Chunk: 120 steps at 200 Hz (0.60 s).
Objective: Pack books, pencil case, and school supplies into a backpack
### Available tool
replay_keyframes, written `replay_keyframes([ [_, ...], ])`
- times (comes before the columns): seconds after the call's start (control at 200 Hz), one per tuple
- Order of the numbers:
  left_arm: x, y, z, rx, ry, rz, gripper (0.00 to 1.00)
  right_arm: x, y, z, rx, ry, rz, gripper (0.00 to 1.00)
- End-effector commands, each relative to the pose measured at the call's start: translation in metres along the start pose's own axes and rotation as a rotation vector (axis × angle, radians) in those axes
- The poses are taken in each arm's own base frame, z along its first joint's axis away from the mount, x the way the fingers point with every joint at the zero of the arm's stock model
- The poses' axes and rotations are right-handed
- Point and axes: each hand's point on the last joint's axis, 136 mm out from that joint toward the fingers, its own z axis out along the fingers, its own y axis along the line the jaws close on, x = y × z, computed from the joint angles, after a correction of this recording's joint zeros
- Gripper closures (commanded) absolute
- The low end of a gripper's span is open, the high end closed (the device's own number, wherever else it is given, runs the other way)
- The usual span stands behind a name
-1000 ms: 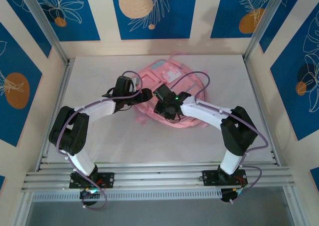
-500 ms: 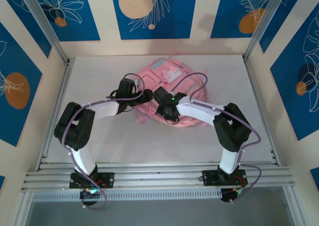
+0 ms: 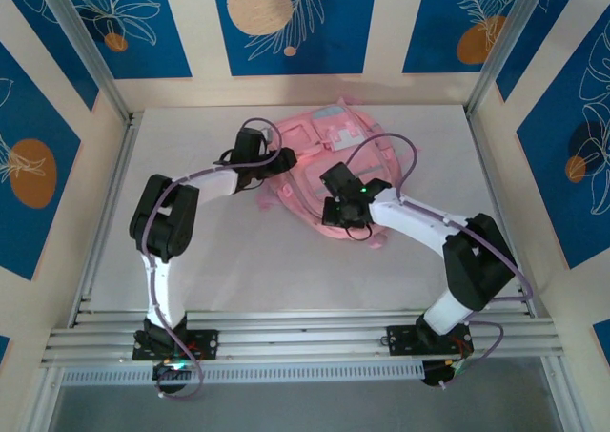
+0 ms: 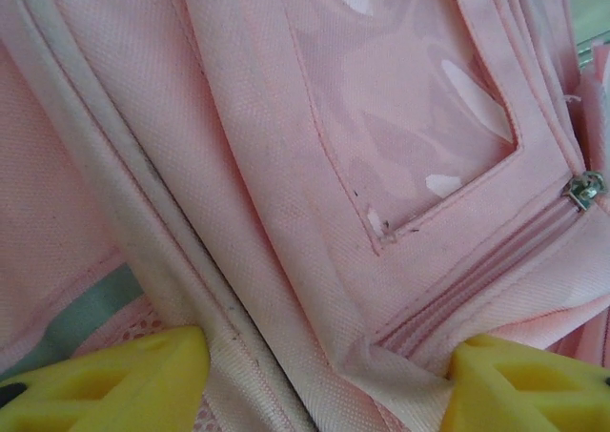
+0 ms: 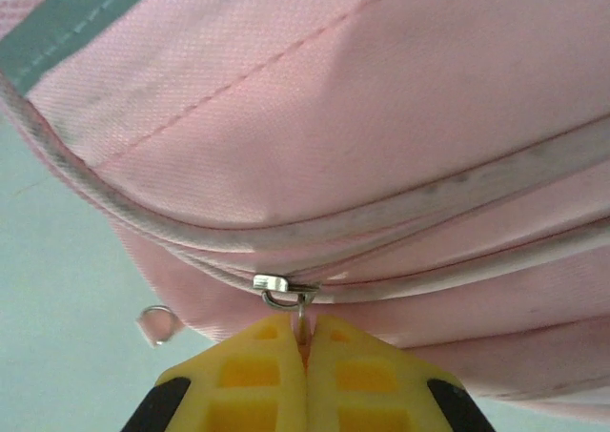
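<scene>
On the white table (image 3: 191,251), toward the back, hold the pink backpack (image 3: 329,138) flat. Steady it with the left gripper (image 4: 324,375), spread wide over the cloth and gripping nothing. Pull slowly along the zip with the right gripper (image 5: 307,341), pinched tight on the tiny metal zip tab (image 5: 301,319). No yanking.

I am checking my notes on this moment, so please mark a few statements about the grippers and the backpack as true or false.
1. The right gripper is shut on a zipper pull of the backpack. True.
2. The left gripper has its fingers pressed together. False: they stand wide apart over pink fabric.
3. The backpack lies on the table. True.
4. The backpack is mainly black. False: it is pink.
</scene>
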Motion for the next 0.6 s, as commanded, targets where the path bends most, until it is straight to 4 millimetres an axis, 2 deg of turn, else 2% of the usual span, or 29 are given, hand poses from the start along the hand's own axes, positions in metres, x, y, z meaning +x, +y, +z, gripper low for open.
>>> replay_keyframes([
  [0.0,-0.015,0.063,0.001,-0.194,0.028,-0.029,0.34,0.032,-0.019,-0.011,-0.035,0.186,-0.096,1.00],
  [0.065,-0.008,0.047,-0.009,-0.134,0.075,-0.048,0.32,0.019,0.009,-0.016,-0.162,0.171,-0.127,1.00],
  [0.155,0.005,0.024,-0.034,-0.075,0.090,-0.091,0.29,0.005,0.050,-0.024,-0.334,0.166,-0.190,1.00],
  [0.235,0.023,0.012,-0.055,-0.066,0.105,-0.107,0.26,-0.005,0.078,-0.028,-0.448,0.157,-0.244,1.00],
  [0.34,0.044,0.001,-0.078,-0.055,0.108,-0.132,0.24,-0.015,0.102,-0.029,-0.529,0.142,-0.303,1.00],
  [0.435,0.055,-0.002,-0.087,-0.025,0.097,-0.202,0.24,-0.019,0.121,-0.029,-0.593,0.134,-0.341,1.00],
  [0.595,0.051,-0.017,-0.087,0.027,0.078,-0.246,0.24,-0.011,0.143,-0.027,-0.652,0.137,-0.388,1.00],
])
